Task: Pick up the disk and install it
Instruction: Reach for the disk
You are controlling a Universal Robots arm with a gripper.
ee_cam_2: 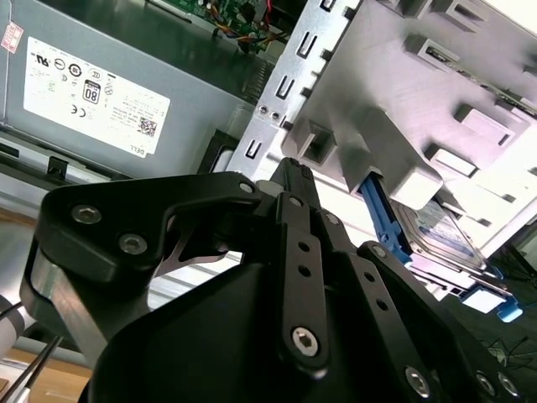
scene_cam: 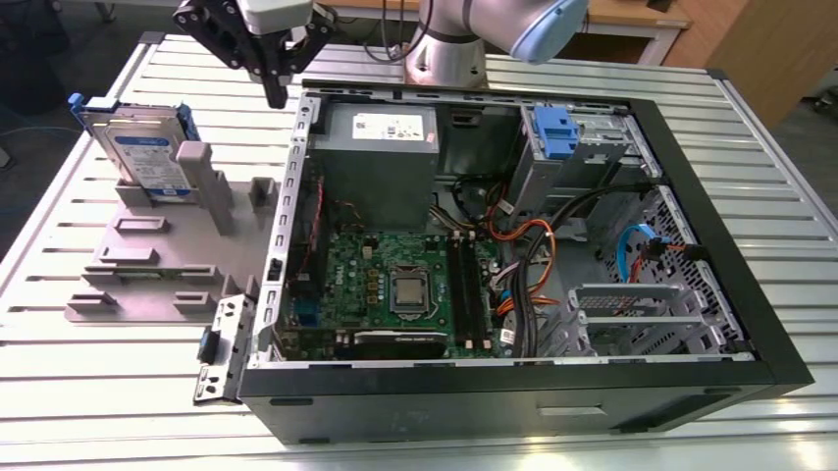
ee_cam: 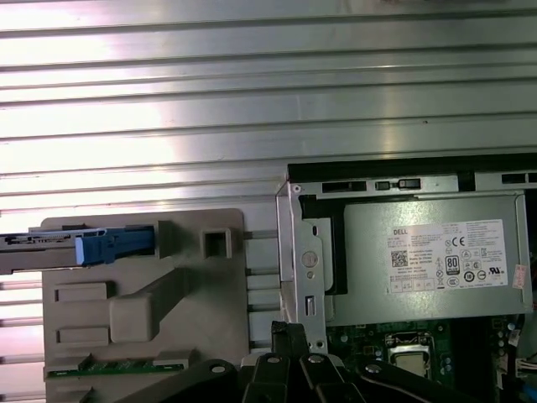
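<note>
Exterior view: the gripper (scene_cam: pixel 275 96) hangs fingers-down over the strip where the grey holder (scene_cam: pixel 157 255) meets the wall of the computer case (scene_cam: pixel 733 196). Its fingers are drawn together to a single tip with nothing between them.
Disk (scene_cam: pixel 137 147): it stands on edge in the holder, lower than the gripper and on its side away from the case, well apart from the fingertips. This view shows its labelled face and blue carrier.
First wrist view: looking straight down past the gripper (ee_cam: pixel 285 332), the disk (ee_cam: pixel 50 243) appears edge-on as a thin bar slotted into the holder (ee_cam: pixel 168 294), with its blue carrier end showing. The slatted metal table (ee_cam: pixel 252 84) lies beyond.
Second wrist view: beyond the closed gripper (ee_cam_2: pixel 289 172), the disk (ee_cam_2: pixel 445 231) shows at a slant behind a holder post, part of its label visible.
Power supply (scene_cam: pixel 373 147): it sits inside the case on the gripper's other side, opposite the disk. Its white sticker shows in both wrist views (ee_cam: pixel 445 256) (ee_cam_2: pixel 96 101).
Blue bracket (scene_cam: pixel 555 132): it is fixed in the drive bay, farther from the gripper than the power supply, and is seen in the exterior view.
</note>
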